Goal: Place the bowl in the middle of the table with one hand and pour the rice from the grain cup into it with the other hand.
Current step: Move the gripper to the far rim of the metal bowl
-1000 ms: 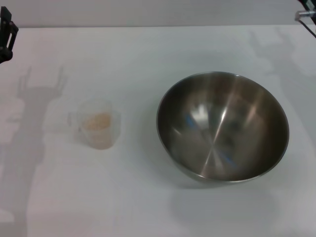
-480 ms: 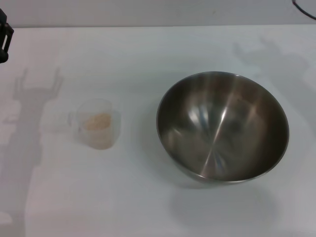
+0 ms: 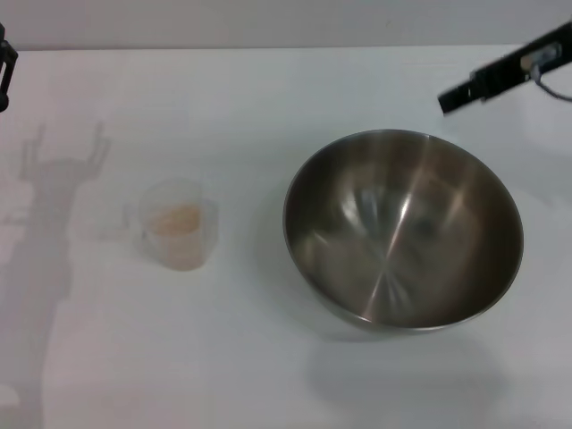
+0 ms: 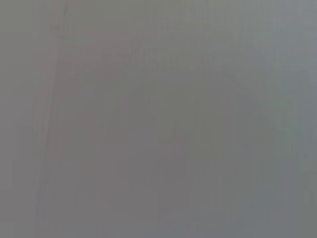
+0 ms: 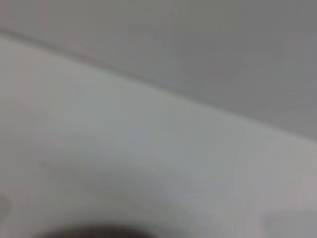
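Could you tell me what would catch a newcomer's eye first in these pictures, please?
The large shiny stainless-steel bowl dominates the right side of the white table. To its left stands a small clear plastic cup holding pale rice. The right arm's black tool reaches in beyond the bowl.

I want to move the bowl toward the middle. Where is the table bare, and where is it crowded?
The table is bare between the grain cup and the bowl, along its near edge, and across the far strip behind both. The right side is taken by the bowl, with the right gripper above its far rim. The left gripper is at the far left edge.
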Robot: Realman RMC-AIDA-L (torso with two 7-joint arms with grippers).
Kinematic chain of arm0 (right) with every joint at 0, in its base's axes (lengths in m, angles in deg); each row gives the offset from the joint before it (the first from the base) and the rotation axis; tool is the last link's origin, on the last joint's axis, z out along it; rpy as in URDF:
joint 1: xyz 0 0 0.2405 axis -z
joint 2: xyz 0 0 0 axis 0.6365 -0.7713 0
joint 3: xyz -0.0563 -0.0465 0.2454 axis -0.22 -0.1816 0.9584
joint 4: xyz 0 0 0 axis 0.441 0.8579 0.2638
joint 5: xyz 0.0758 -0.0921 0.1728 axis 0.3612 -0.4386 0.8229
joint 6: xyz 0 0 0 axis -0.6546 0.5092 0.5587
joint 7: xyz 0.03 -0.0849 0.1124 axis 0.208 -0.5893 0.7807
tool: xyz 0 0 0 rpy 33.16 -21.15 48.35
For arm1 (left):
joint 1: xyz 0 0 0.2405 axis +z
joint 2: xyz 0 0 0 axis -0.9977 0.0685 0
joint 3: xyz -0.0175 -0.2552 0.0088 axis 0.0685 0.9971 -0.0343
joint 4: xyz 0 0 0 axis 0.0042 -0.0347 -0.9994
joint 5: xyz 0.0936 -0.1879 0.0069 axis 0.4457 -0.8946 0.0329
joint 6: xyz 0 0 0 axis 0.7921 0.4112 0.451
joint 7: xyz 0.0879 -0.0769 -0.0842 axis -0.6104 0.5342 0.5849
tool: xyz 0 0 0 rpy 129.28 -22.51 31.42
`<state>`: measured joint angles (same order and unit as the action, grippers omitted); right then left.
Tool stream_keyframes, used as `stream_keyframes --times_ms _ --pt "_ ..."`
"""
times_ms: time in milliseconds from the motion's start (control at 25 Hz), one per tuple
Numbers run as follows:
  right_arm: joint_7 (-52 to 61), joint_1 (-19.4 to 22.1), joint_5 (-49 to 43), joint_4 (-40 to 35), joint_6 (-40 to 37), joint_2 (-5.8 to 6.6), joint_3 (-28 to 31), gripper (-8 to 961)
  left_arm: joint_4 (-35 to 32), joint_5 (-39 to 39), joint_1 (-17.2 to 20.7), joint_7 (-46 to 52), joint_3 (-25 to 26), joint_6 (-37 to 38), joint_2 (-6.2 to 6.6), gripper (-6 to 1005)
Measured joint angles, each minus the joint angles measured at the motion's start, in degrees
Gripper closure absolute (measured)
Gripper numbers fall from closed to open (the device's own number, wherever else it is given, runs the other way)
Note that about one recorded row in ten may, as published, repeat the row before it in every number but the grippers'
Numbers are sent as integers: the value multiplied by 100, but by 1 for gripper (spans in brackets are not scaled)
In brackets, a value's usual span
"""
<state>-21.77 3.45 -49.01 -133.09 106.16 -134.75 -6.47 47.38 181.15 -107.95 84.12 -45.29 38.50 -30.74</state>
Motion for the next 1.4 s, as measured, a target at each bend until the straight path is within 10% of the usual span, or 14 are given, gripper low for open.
stream_keyframes --times_ms 1080,1400 --pt "-1935 -594 202 3014 -467 -12 720 215 56 5 -1 9 -6 7 -14 211" --pt "-1970 -547 221 3010 -438 -31 720 560 67 10 61 12 -16 29 -14 215"
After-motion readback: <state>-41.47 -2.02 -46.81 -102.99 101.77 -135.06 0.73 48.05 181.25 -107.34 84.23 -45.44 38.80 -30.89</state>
